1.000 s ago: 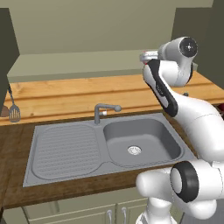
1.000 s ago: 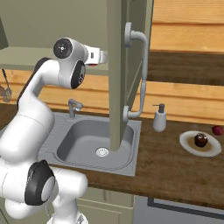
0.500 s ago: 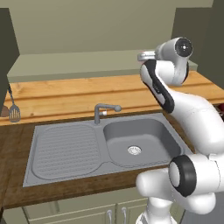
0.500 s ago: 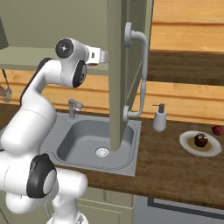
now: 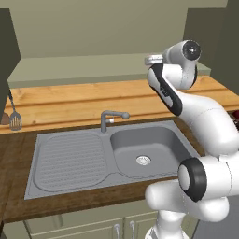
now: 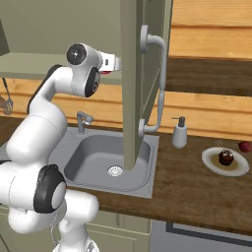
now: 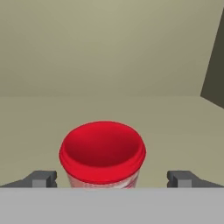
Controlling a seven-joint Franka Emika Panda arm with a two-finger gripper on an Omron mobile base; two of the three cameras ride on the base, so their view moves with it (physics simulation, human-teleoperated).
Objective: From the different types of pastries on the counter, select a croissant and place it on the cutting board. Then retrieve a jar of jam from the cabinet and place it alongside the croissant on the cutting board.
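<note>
a spatula (image 5: 14, 119) is hanging against the wooden back wall at far left, out of the way of the work. next comes the grey steel sink (image 5: 70, 161), its ribbed draining side sitting left of the smooth basin, with a bent faucet (image 5: 112, 119) rising between them. the white arm is reaching up over the basin into the open cabinet, whose door (image 6: 133, 88) is standing edge-on with a curved metal handle (image 6: 155, 83). inside, the jam jar (image 7: 103, 155) is standing upright on the pale, matt shelf (image 7: 175, 127), round with a glossy red lid and a light label under it. the gripper (image 7: 112, 179) is sitting level with the jar, its jaws spread wide with one dark tip on each side and nothing yet grasped, a pose that seems meant for a sideways pinch around the body. further right on the dark counter a soap dispenser (image 6: 179, 133) is standing, and a round plate (image 6: 236, 167) is carrying a small dark pastry (image 6: 226, 157). no croissant or cutting board can be made out here.
</note>
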